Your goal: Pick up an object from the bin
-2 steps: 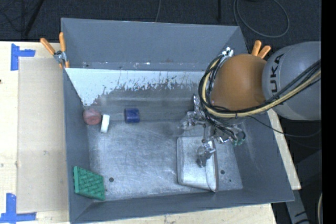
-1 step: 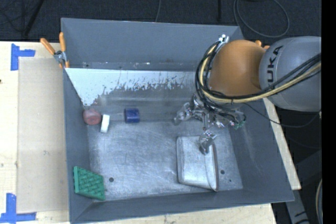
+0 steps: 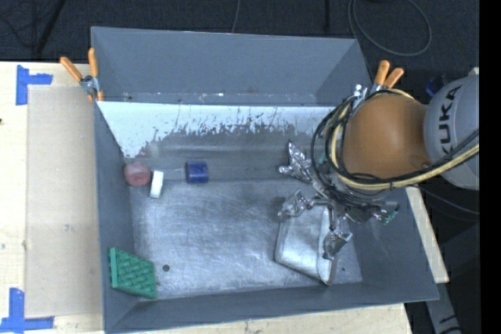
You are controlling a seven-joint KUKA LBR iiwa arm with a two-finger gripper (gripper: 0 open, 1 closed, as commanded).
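The grey bin (image 3: pixel 235 82) has the end effector (image 3: pixel 333 245) low in its lower right corner over a flat silvery packet (image 3: pixel 296 250), probably its chosen pick. I cannot tell whether it is wide or narrow. A green ridged mat (image 3: pixel 131 272), blue cube (image 3: pixel 196 171), pink ball (image 3: pixel 138 174) and white block (image 3: pixel 156 183) lie well apart at the left.

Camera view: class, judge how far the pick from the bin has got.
Done: the tool is down in the bin, over a flat silver-grey piece at the near right. In hand: lining up there; no grip visible. Left: grasp and lift. Blue cube, pink ball, green wedge lie far left.
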